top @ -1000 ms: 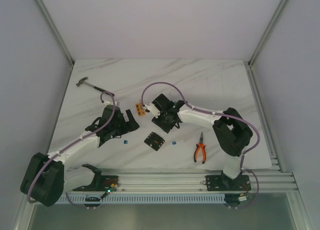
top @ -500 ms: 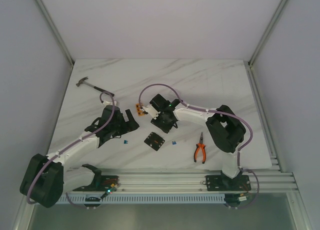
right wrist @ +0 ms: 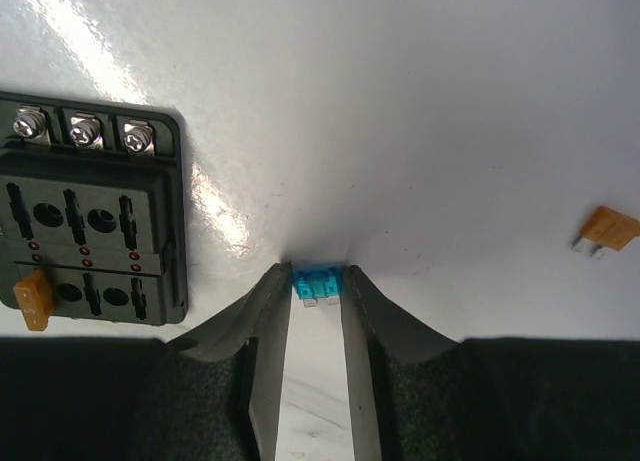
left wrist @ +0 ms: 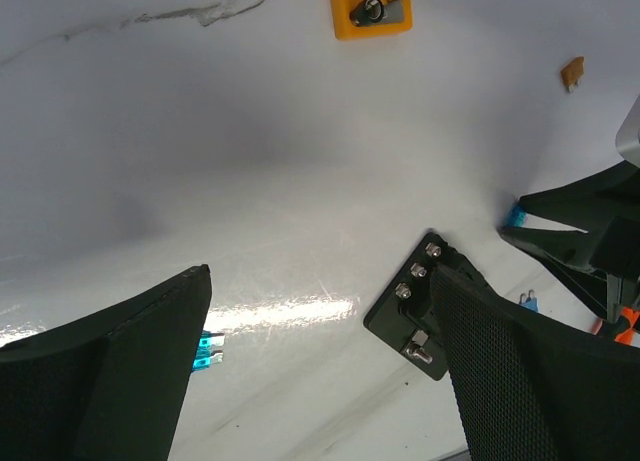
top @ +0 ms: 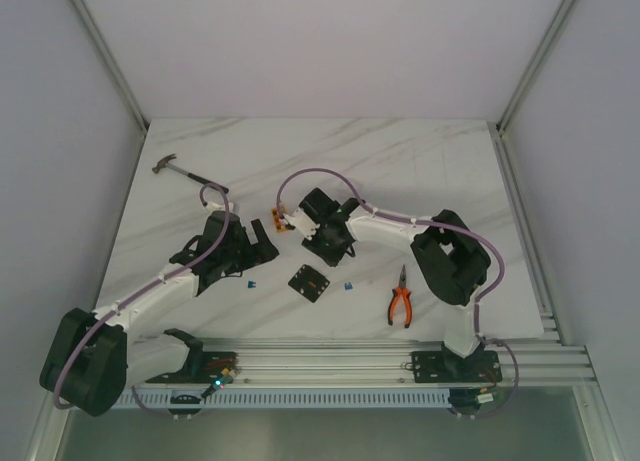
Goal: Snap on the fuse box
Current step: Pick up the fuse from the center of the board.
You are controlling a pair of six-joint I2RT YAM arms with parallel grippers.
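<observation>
The right gripper (right wrist: 316,281) stands with narrow jaws, its fingers (right wrist: 262,331) pressed against both ends of a small blue fuse (right wrist: 318,284) that lies on the table (right wrist: 450,101). To this gripper's left, near its left finger but apart from it, the fuse box (right wrist: 90,196) lies flat with the slots up. An orange fuse (right wrist: 33,291) sits in a slot at its outer edge. A loose orange fuse (right wrist: 608,231) lies well apart on the gripper's right, and white marble shows between them.

The left gripper (left wrist: 320,281) is wide open and holds nothing. A corner of the fuse box is just beside its right finger, a second blue fuse (left wrist: 208,349) is beside its left finger, and an orange block (left wrist: 370,6) is ahead of it.

The table is glossy white marble with grey veins, between plain white walls. The pliers (top: 401,303) lie near the metal rail (top: 350,361), and the hammer (top: 178,169) lies by the far left edge.
</observation>
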